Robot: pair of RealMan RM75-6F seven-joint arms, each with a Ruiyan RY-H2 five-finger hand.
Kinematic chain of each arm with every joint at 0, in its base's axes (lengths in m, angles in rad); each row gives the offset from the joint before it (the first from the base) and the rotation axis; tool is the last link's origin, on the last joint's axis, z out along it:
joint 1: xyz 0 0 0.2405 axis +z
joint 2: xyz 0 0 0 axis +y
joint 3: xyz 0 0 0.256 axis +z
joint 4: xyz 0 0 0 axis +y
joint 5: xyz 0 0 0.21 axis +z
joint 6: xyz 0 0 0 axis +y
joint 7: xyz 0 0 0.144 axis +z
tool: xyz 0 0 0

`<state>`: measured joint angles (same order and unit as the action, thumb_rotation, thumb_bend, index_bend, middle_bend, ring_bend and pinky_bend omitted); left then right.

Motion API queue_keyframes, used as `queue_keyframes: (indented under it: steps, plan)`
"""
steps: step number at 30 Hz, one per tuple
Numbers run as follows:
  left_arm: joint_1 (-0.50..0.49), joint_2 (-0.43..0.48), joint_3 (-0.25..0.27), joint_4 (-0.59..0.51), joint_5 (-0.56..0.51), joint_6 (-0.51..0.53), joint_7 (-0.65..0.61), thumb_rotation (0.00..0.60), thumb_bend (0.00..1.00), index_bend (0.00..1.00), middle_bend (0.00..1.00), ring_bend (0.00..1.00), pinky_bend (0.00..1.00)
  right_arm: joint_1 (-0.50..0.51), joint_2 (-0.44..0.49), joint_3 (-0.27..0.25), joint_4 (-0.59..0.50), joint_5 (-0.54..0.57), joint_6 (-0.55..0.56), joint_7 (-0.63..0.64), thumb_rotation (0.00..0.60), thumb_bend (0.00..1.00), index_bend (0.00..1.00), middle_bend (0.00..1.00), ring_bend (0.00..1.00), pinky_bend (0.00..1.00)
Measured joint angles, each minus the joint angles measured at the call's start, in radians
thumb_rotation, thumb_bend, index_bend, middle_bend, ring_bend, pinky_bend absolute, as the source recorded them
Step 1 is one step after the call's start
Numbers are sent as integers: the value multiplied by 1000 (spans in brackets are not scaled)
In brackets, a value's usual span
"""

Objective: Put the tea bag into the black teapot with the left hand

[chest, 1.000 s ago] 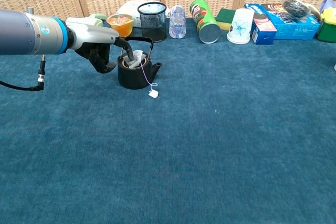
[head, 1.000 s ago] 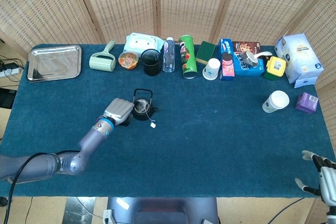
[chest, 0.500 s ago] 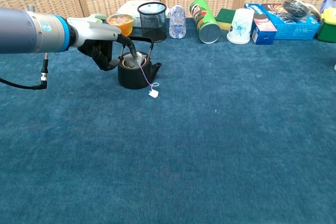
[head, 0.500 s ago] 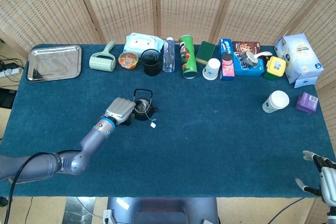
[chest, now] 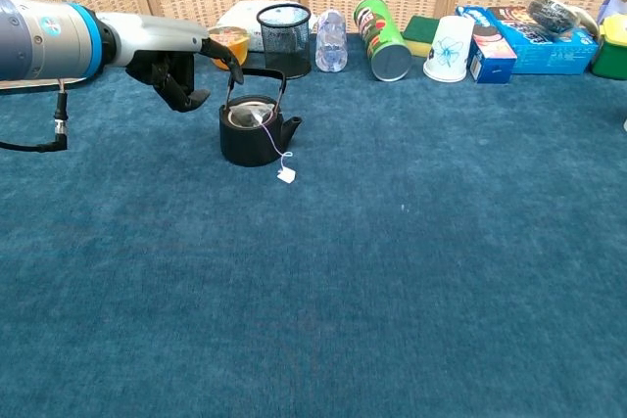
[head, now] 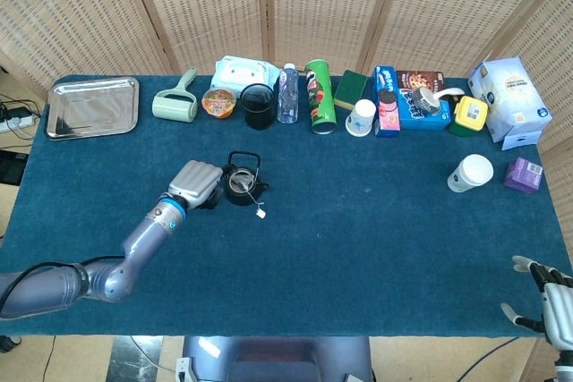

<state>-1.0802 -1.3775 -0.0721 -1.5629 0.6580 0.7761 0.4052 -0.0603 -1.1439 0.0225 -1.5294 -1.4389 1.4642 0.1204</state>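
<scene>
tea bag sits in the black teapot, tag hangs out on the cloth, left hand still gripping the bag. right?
Not quite. The left hand holds nothing: the chest view shows it beside the black teapot, apart from the tea bag. The bag is inside and its tag lies on the cloth.

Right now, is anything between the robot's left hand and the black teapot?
Nothing visible. The left hand sits just beside the teapot, only bare blue cloth between them. The tea bag is already inside, with its string and tag hanging out onto the table.

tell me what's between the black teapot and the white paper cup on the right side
Nothing: in the head view only bare blue cloth runs from the black teapot to the white paper cup.
</scene>
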Motion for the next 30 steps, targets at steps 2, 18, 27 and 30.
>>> queue_keyframes:
  steps: [2,18,27,30]
  plan:
    - [-3,-9,3,7,-5,-9,4,600,653,186,1000,1000,947,0,0,0,1,0,-1,1,600,238,231,332,280,249]
    - [-38,-83,23,75,-60,-42,48,600,650,186,1000,1000,946,-8,-2,-2,11,7,2,12,600,238,231,332,280,250]
    - [-38,-76,44,85,-94,-51,60,600,647,185,1000,1000,946,-6,-2,-1,9,2,2,9,600,237,231,331,280,249]
    - [-36,-71,44,85,-99,-50,56,600,646,186,1000,1000,947,-7,-1,-1,6,1,5,7,600,238,231,331,280,250]
